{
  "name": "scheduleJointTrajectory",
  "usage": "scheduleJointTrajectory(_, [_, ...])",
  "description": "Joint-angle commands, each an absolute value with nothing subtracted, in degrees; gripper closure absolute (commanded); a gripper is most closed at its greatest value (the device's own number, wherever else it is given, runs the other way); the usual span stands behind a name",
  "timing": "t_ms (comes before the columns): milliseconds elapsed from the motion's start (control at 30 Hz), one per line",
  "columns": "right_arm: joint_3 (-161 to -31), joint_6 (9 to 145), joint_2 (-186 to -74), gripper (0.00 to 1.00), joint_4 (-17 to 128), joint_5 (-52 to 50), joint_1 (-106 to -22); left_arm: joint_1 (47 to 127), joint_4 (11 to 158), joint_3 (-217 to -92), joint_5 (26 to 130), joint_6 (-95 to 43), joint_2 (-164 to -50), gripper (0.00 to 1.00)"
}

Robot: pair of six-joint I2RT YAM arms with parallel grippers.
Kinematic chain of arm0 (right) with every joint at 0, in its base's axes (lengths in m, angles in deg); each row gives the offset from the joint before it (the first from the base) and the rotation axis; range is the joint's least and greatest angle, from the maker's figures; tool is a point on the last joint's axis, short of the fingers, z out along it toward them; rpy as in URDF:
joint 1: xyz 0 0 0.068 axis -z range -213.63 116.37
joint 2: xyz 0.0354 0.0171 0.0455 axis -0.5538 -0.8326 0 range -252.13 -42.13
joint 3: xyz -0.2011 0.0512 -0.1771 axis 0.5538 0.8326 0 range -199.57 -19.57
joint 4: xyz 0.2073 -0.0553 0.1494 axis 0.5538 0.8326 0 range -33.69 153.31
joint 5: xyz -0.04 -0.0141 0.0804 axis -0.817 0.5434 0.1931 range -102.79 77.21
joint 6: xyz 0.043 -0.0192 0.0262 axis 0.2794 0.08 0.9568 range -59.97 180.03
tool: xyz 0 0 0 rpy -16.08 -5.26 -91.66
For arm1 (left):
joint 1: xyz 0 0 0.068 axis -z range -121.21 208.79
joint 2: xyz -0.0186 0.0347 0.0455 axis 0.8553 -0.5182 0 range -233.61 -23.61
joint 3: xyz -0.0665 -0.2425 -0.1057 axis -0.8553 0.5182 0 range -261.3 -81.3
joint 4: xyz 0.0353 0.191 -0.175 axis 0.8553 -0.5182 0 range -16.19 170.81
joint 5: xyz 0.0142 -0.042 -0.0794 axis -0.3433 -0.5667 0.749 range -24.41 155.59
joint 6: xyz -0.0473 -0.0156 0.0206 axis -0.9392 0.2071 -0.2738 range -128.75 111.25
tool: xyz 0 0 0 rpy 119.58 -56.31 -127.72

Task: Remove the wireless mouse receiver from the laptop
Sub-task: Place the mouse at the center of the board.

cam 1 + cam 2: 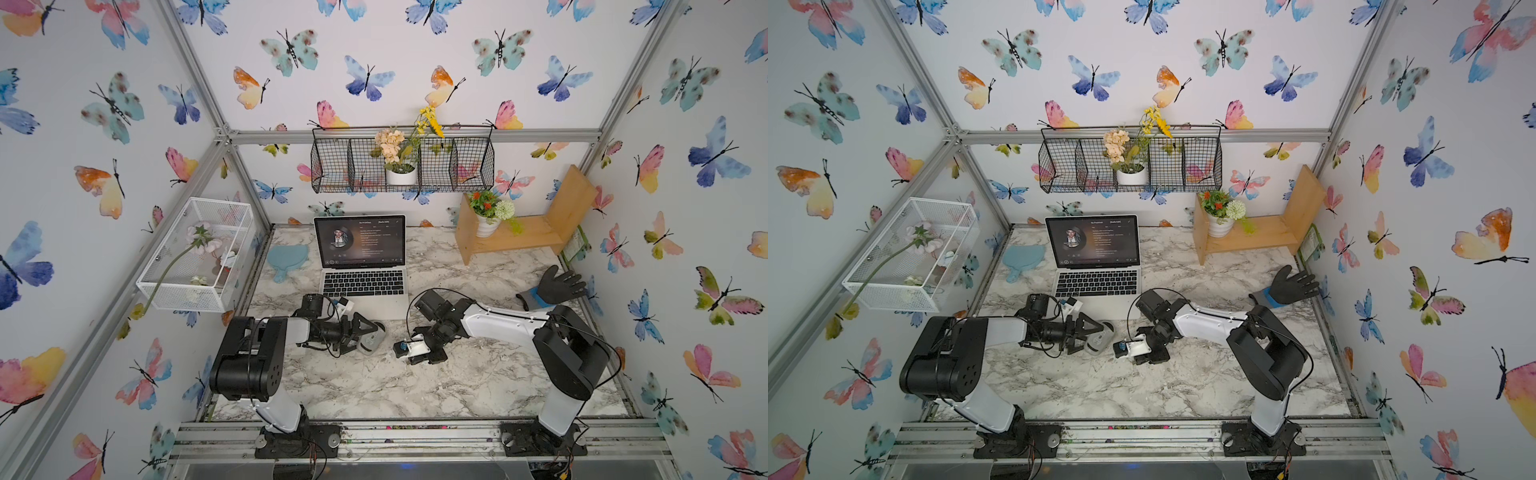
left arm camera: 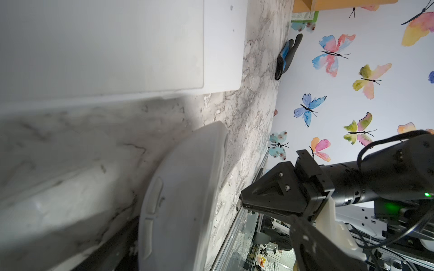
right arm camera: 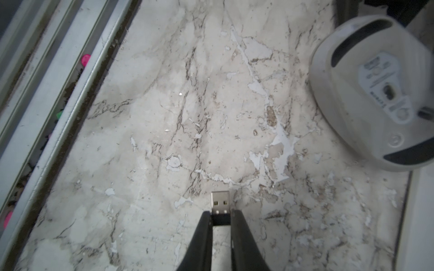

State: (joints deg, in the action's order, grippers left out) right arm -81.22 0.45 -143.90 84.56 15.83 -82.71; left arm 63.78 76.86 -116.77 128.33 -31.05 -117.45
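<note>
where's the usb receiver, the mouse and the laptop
usb receiver (image 3: 220,201), right wrist view, on its metal plug
mouse (image 3: 366,101), right wrist view, on its grey underside
laptop (image 1: 363,284), a top view, on its keyboard
</note>
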Motion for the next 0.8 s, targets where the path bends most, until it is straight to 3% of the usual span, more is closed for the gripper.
scheduleJointTrajectory(0, [-80.72, 1.67, -142.47, 0.84, 85.97, 15.25, -82.16, 63.16, 71.67, -118.68, 125.40, -29.36, -113.81, 0.01])
scheduleJointTrajectory(233, [-83.62, 2.58, -139.41, 0.84, 87.78, 15.90, -80.16, 59.92, 64.38, -123.22, 118.42, -28.53, -106.12, 0.01])
scheduleJointTrajectory(400, [-88.26, 2.68, -138.28, 0.84, 90.63, 14.76, -79.47, 57.74, 66.82, -124.87, 119.33, -31.41, -100.07, 0.01])
scheduleJointTrajectory(600, [-93.64, 3.33, -136.26, 0.86, 92.15, 14.99, -78.57, 58.44, 76.09, -123.96, 131.99, -37.09, -98.02, 0.28])
scheduleJointTrajectory(767, [-96.94, 5.91, -133.89, 0.87, 89.80, 17.15, -77.43, 63.41, 79.46, -124.18, 138.50, -37.90, -98.13, 0.25])
